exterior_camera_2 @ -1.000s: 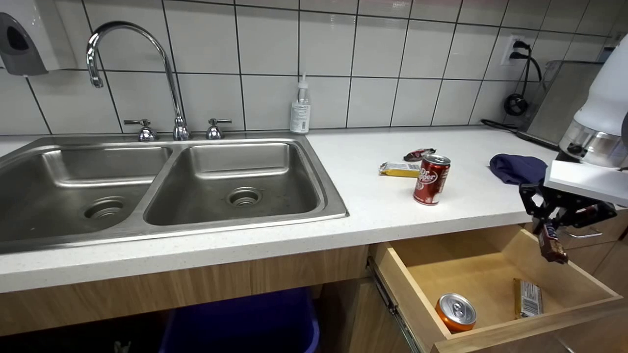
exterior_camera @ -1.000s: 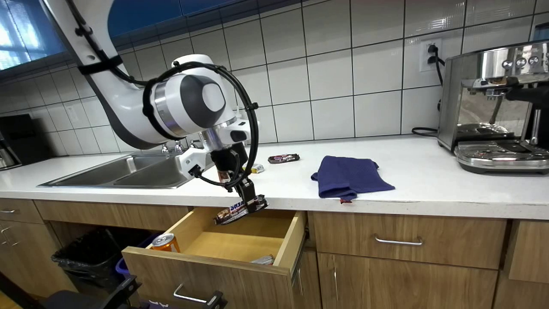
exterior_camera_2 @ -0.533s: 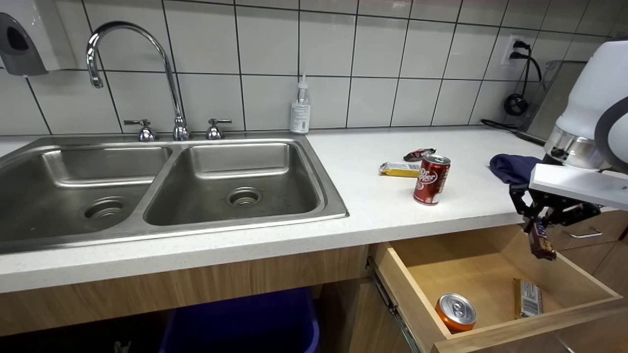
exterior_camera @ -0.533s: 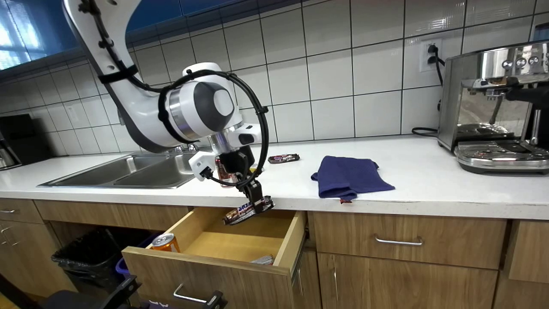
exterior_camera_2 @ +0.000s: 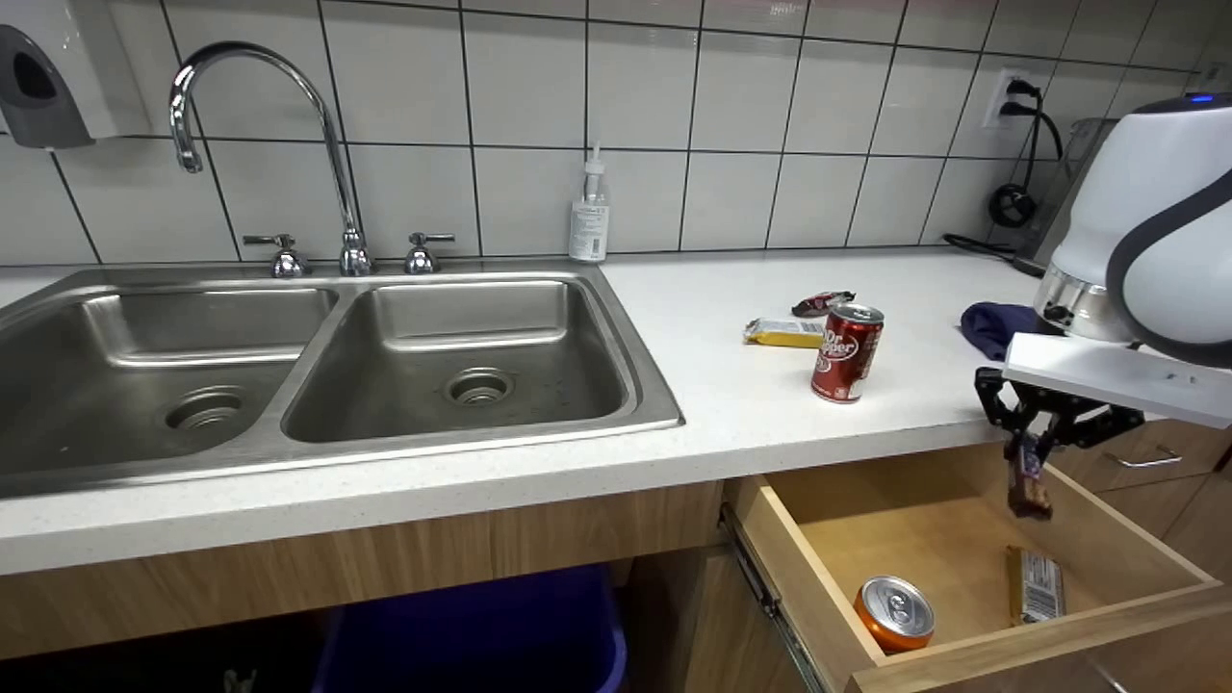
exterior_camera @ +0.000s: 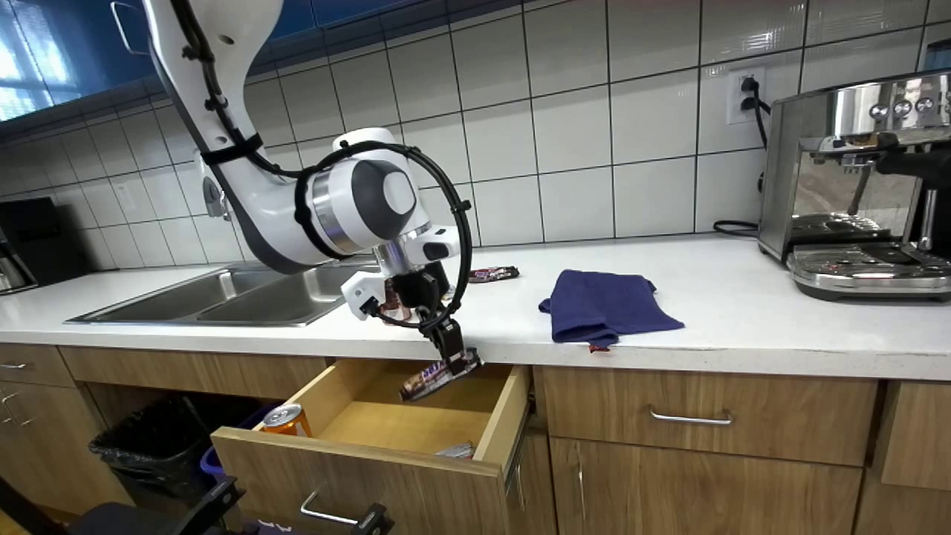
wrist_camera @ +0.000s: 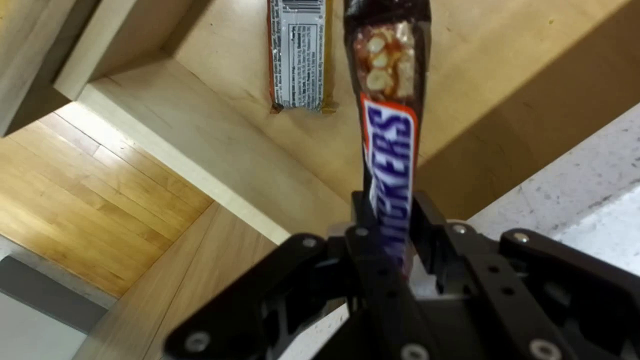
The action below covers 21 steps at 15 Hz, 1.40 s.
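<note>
Snickers bar [wrist_camera: 392,130], tilted, running from the top centre of the wrist view down into the gripper [wrist_camera: 393,206], whose narrowed fingers hold it near one end. In an exterior view it hangs just below mid-frame, over an open wooden drawer [exterior_camera: 371,475]. Inside, at lower right in an exterior view, sit an orange can [exterior_camera_2: 897,616] and a wrapped snack bar [exterior_camera_2: 1039,587], apart from each other. To me, the step in hand looks like letting the bar go into the drawer; next seems to call for lifting away, clear of its sides.
</note>
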Motion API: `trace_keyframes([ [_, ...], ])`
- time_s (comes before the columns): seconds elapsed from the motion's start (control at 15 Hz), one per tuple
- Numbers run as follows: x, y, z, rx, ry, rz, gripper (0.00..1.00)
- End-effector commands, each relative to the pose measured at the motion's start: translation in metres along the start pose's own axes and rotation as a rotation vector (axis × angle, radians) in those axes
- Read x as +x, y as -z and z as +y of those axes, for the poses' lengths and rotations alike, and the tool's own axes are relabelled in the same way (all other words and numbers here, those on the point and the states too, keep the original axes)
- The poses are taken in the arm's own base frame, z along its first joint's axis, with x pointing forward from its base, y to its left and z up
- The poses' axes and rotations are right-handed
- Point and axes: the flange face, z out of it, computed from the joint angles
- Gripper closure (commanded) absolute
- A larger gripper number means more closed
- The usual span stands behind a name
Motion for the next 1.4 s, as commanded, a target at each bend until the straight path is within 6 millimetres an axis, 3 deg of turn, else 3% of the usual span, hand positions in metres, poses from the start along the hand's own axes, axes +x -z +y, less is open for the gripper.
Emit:
trace_keyframes([
  [0.0, 0.009, -0.001, -0.005, -0.016, -0.011, -0.001, 0.44],
  [0.4, -0.001, 0.013, 0.003, 0.016, 0.004, 0.019, 0.01],
  [1.0, -0.018, 0.045, 0.021, 0.076, 0.006, 0.039, 0.00],
  [1.33, -0.019, 0.066, 0.022, 0.109, 0.022, 0.058, 0.00],
])
